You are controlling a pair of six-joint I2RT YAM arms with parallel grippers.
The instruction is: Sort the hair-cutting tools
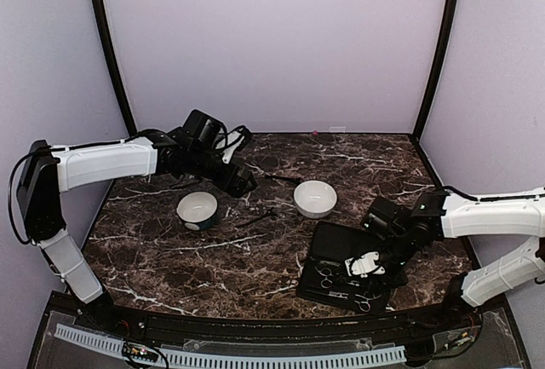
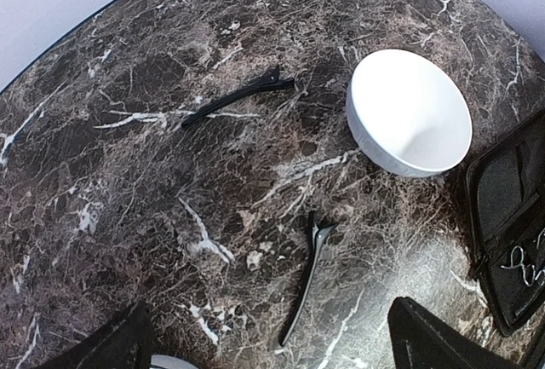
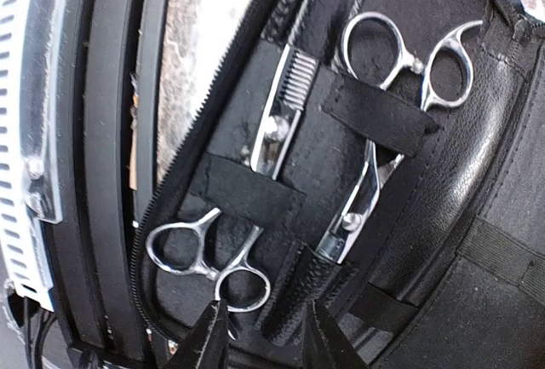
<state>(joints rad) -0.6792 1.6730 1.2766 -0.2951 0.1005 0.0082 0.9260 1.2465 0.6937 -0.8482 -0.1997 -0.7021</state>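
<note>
Dark marble table (image 1: 170, 250), lilac walls around it. The left gripper (image 2: 268, 335) hangs over the middle, jaws spread wide, holding nothing. One dark clip (image 2: 305, 284) lies just beneath it, a second dark clip (image 2: 243, 96) further off, near a white bowl (image 2: 409, 113). Over to the right gripper (image 3: 266, 339), low over the open black case (image 3: 477, 181) with jaws part open and empty (tips by a ring handle) — thinning scissors (image 3: 274, 126) and plain scissors (image 3: 351, 220) lie tucked under straps.

Toothed scissors (image 3: 274, 126) and plain scissors (image 3: 366, 190) were held under straps inside the black case (image 3: 443, 216), rings at opposite ends. The right gripper (image 3: 268, 339) was seen parted at the case's edge, beside the toothed pair's rings.
</note>
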